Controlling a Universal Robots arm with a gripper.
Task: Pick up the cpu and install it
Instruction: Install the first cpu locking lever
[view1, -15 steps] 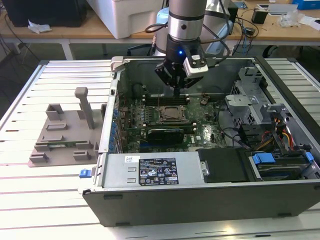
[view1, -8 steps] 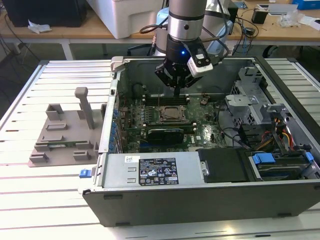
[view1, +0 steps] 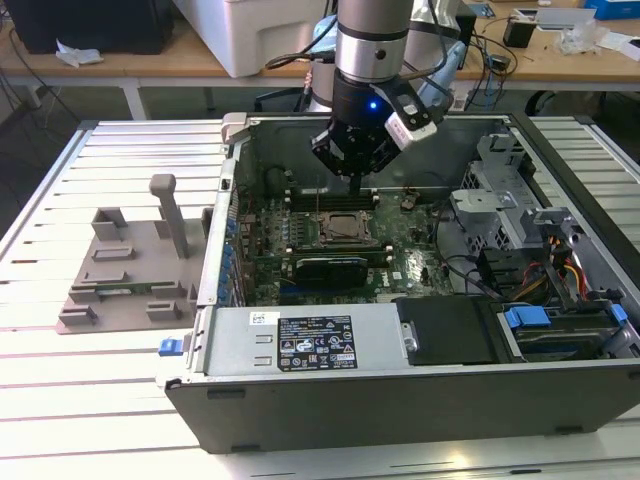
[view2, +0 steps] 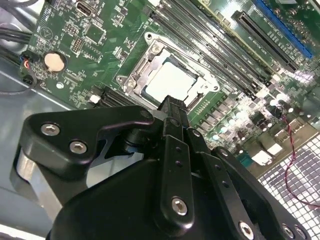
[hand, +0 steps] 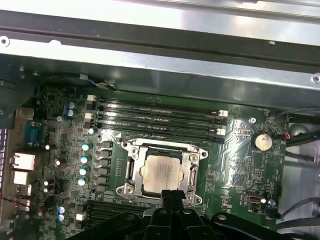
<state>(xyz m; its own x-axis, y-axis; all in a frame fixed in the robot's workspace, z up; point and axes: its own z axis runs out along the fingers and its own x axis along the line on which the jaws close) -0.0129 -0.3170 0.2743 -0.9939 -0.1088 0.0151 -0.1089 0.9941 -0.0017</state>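
Observation:
The cpu (hand: 161, 172), a flat square chip with a silver-grey top, lies inside the black motherboard socket (hand: 131, 170) with its metal frame around it; the second wrist view shows the cpu (view2: 172, 82) in the socket (view2: 137, 70) too. My gripper (hand: 170, 194) hangs a little above the socket's edge, fingers shut together with nothing between them. In the second wrist view the gripper (view2: 172, 102) points down at the chip's near rim. From the exterior view the gripper (view1: 357, 182) is inside the open computer case, just over the socket (view1: 345, 228).
A grey fixture tray (view1: 130, 270) with plastic blocks sits outside the case at the exterior view's left. Memory slots (hand: 157, 117) run beside the socket. The power supply (view1: 310, 340) fills the case front, and drive bays with cables (view1: 540, 260) crowd the exterior view's right.

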